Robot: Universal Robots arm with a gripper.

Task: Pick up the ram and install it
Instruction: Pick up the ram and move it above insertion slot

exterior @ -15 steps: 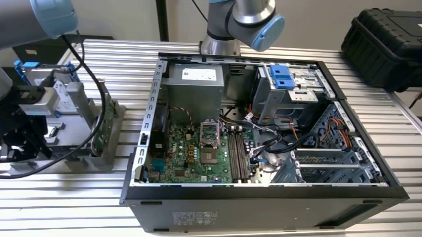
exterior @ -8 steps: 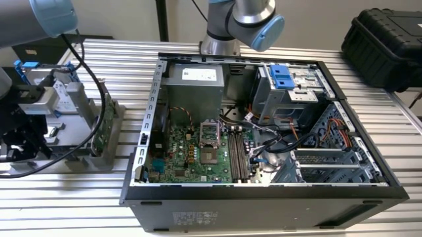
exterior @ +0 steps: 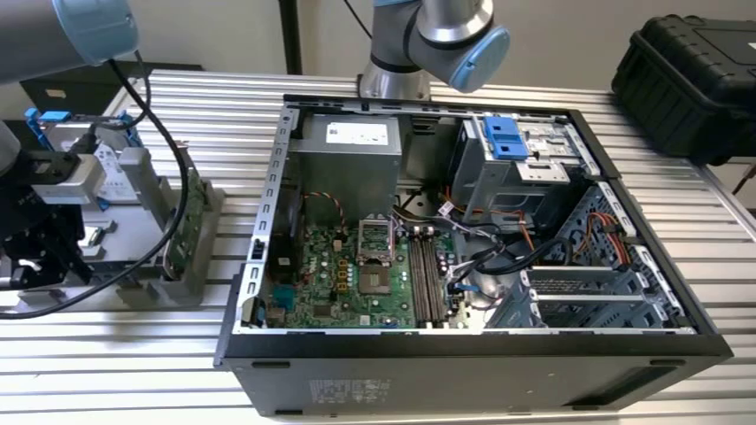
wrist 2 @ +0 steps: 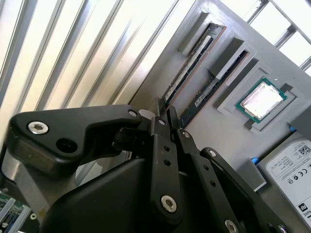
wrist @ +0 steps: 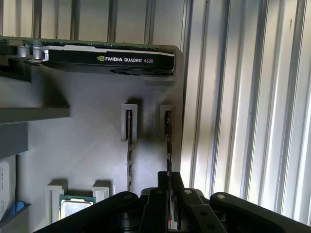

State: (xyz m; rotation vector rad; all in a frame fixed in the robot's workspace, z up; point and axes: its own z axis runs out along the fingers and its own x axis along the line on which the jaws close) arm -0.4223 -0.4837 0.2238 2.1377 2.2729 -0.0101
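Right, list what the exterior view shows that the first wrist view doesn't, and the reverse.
Exterior view: the open computer case, its motherboard with memory slots, and a black hard case. First wrist view: the ram standing in its holder slot, a second stick beside it, a processor, and the gripper at the ram's end. Shared: the grey holder, the graphics card on it, and the slatted table.
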